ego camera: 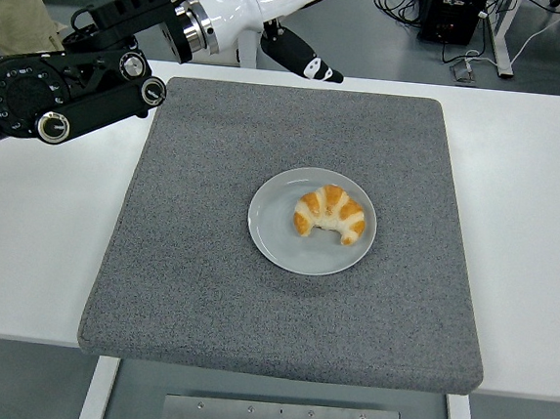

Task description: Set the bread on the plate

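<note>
A golden croissant (331, 214) lies on the right half of a round grey plate (278, 231), which sits at the middle of a grey mat (197, 261). My left hand (299, 17), white with a black thumb, is raised high over the mat's far edge, well away from the plate. It holds nothing; its thumb is spread out, and its other fingers run off the picture's top. The black left arm (54, 97) comes in from the upper left. The right arm is out of view.
The mat lies on a white table (532, 241). A person in beige trousers (13, 5) stands at the far left corner. A white post (202, 36) and cables on the floor are behind the table.
</note>
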